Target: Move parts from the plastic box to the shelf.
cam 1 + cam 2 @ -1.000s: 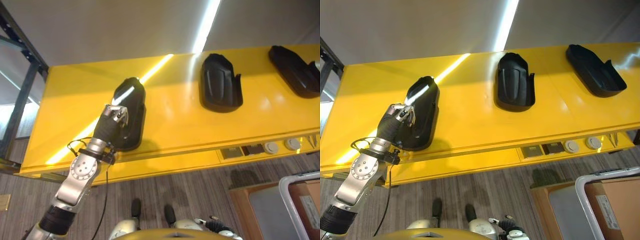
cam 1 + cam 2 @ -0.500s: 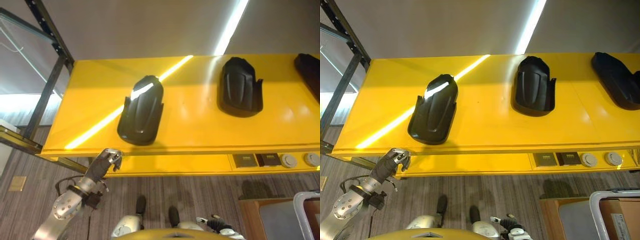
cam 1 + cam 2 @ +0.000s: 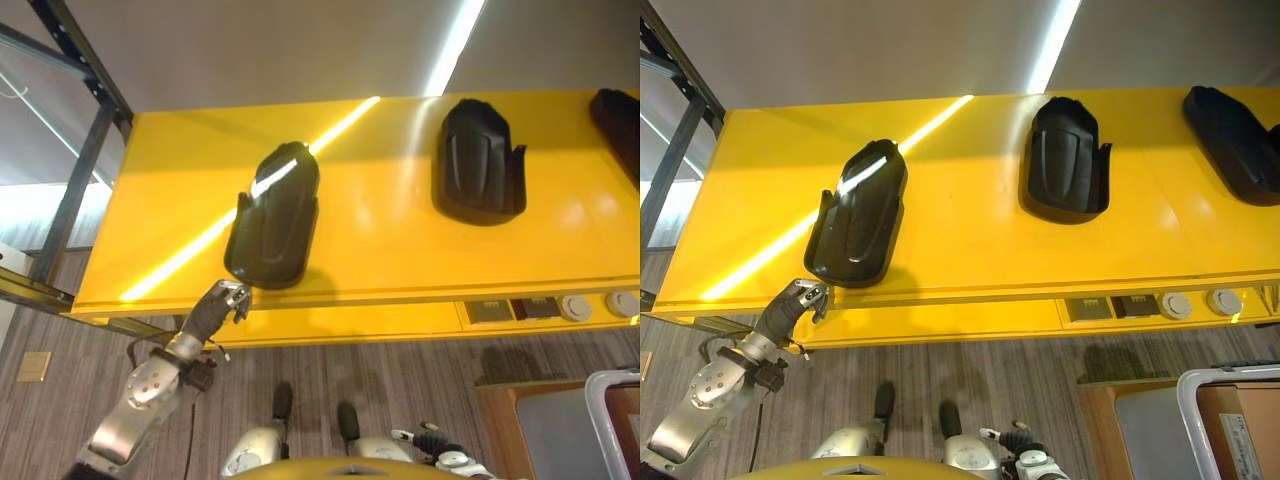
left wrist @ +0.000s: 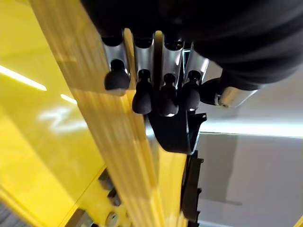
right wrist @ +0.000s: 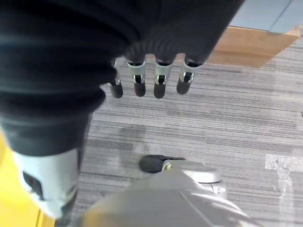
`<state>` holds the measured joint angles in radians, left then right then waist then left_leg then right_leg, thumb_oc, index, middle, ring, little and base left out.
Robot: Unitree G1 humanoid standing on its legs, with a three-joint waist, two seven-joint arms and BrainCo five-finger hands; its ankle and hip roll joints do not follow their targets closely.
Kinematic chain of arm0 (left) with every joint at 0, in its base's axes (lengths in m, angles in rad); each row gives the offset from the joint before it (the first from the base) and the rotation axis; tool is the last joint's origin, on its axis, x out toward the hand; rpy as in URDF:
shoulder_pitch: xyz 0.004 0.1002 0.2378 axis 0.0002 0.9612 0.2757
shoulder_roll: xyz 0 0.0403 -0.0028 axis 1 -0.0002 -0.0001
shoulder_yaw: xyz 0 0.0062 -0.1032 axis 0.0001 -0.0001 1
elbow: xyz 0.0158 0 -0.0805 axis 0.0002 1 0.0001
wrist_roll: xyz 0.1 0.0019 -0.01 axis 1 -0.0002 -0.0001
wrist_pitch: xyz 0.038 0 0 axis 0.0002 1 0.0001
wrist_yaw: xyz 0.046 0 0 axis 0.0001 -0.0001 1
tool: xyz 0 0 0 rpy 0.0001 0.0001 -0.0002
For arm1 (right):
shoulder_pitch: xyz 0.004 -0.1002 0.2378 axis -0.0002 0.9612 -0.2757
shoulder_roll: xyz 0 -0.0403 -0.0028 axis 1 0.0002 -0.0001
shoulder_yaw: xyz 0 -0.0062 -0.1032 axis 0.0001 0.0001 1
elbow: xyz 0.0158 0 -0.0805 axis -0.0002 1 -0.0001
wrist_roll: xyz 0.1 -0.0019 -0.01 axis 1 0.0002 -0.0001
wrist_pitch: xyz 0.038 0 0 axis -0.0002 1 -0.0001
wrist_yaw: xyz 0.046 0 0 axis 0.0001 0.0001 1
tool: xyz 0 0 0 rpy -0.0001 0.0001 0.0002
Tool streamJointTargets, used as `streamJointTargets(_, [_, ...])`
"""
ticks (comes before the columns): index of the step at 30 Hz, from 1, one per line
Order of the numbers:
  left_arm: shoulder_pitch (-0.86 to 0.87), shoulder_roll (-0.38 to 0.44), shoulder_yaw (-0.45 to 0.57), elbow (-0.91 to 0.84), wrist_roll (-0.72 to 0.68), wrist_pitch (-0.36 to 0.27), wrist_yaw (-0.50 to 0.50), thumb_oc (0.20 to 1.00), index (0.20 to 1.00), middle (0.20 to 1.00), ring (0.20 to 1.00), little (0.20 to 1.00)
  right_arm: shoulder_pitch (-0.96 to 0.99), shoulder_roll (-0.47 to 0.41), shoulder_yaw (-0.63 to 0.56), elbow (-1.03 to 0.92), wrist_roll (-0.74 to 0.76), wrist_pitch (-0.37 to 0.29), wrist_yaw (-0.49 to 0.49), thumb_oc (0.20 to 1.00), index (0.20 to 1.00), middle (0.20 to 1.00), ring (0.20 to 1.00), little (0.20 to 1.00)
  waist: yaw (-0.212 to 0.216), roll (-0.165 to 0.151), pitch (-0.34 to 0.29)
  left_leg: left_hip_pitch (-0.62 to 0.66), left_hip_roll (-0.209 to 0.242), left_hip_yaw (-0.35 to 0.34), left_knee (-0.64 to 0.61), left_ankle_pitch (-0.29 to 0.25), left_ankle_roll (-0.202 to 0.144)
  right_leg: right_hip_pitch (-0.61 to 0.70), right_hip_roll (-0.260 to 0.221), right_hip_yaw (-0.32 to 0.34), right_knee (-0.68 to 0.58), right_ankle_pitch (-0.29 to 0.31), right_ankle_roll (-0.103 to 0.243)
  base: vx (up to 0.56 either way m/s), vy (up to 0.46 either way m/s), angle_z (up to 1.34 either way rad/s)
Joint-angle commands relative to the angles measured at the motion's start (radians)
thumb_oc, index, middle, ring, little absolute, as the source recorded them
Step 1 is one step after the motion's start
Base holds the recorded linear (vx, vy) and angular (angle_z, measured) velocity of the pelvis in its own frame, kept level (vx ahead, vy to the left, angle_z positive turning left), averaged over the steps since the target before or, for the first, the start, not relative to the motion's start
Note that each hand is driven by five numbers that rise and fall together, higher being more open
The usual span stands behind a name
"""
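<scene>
Left hand [image 3: 215, 305] at 7 o'clock, just below the front lip of the yellow shelf [image 3: 400, 255], clear of it. Fingers lightly bent, nothing between them: hand empty. Right hand [image 5: 156, 78] hangs over grey carpet, fingers relaxed and straight, also empty.

Nearest black moulded part [image 3: 272, 215] lies at 10 o'clock on the shelf, its near end close to the front edge, just beyond the left hand. Second part [image 3: 478, 160] at 1 o'clock, well apart from the first. Third part [image 3: 1232, 140] at 2 o'clock, at the right edge.

Plastic box: grey tub rim [image 3: 1215, 400] at 5 o'clock, on the floor side; contents not visible.

Judgement: placing is not finished for this part; step in hand is adjusting it on the shelf. Raise the left hand over the shelf lip so the fingers do not catch the edge, then nudge the near part into place.
</scene>
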<state>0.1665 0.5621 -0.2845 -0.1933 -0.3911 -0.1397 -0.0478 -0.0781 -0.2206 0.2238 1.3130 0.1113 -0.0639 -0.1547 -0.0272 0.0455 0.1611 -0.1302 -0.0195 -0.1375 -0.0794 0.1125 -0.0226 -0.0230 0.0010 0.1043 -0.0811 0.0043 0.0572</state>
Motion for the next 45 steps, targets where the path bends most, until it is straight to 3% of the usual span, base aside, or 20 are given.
streamJointTargets(1, [-0.015, -0.023, 0.015, -0.033, -0.008, -0.036, 0.017, 0.2, 0.2, 0.2, 0.2, 0.2, -0.002, 0.037, 0.039, -0.002, 0.007, -0.005, -0.017, 1.0, 1.0, 1.0, 1.0, 1.0, -0.013, -0.062, -0.008, 0.005, 0.035, 0.017, -0.002, -0.087, -0.012, -0.097, -0.094, -0.007, -0.005, 0.04, 0.062, -0.02, -0.003, -0.05])
streamJointTargets(7, [-0.126, -0.099, -0.033, 0.043, 0.006, -0.047, 0.057, 0.2, 0.2, 0.2, 0.2, 0.2, 0.001, 0.039, 0.053, -0.009, 0.011, -0.005, -0.023, 1.0, 1.0, 1.0, 1.0, 1.0, -0.028, -0.068, 0.005, -0.024, 0.041, 0.02, -0.002, -0.075, -0.016, -0.129, -0.088, 0.007, -0.005, 0.046, 0.059, -0.02, -0.018, -0.06])
streamJointTargets(22, [-0.262, -0.156, -0.015, 0.142, 0.022, -0.079, 0.176, 0.2, 0.2, 0.2, 0.2, 0.2, -0.013, 0.05, 0.061, -0.024, 0.027, -0.014, -0.052, 1.0, 1.0, 1.0, 1.0, 1.0, -0.045, -0.075, 0.009, -0.059, 0.051, 0.03, -0.007, -0.063, -0.025, -0.168, -0.082, 0.011, -0.006, 0.054, 0.058, 0.0, -0.001, 0.0])
streamJointTargets(30, [-0.302, -0.127, 0.048, -0.056, -0.02, -0.133, 0.192, 0.2, 0.2, 0.2, 0.2, 0.2, -0.018, 0.054, 0.06, -0.022, 0.038, -0.019, -0.049, 1.0, 1.0, 1.0, 1.0, 1.0, -0.042, -0.077, 0.015, -0.065, 0.053, 0.03, -0.007, -0.064, -0.028, -0.176, -0.078, 0.011, -0.006, 0.053, 0.056, 0.01, -0.009, -0.04])
streamJointTargets(34, [-0.255, -0.101, 0.065, -0.103, -0.011, -0.128, 0.18, 0.2, 0.2, 0.2, 0.2, 0.2, -0.027, 0.054, 0.059, -0.017, 0.044, -0.024, -0.045, 1.0, 1.0, 1.0, 1.0, 1.0, -0.034, -0.072, 0.021, -0.06, 0.057, 0.028, -0.006, -0.066, -0.028, -0.169, -0.077, 0.008, -0.006, 0.048, 0.053, 0.01, -0.002, 0.01])
streamJointTargets(45, [-0.311, -0.1, 0.018, -0.003, 0.013, -0.105, 0.169, 0.2, 0.2, 0.2, 0.2, 0.2, -0.028, 0.051, 0.061, -0.014, 0.042, -0.02, -0.049, 1.0, 1.0, 1.0, 1.0, 1.0, -0.045, -0.073, 0.015, -0.055, 0.059, 0.033, -0.007, -0.068, -0.028, -0.166, -0.077, 0.007, -0.006, 0.047, 0.054, 0.0, 0.001, 0.02])
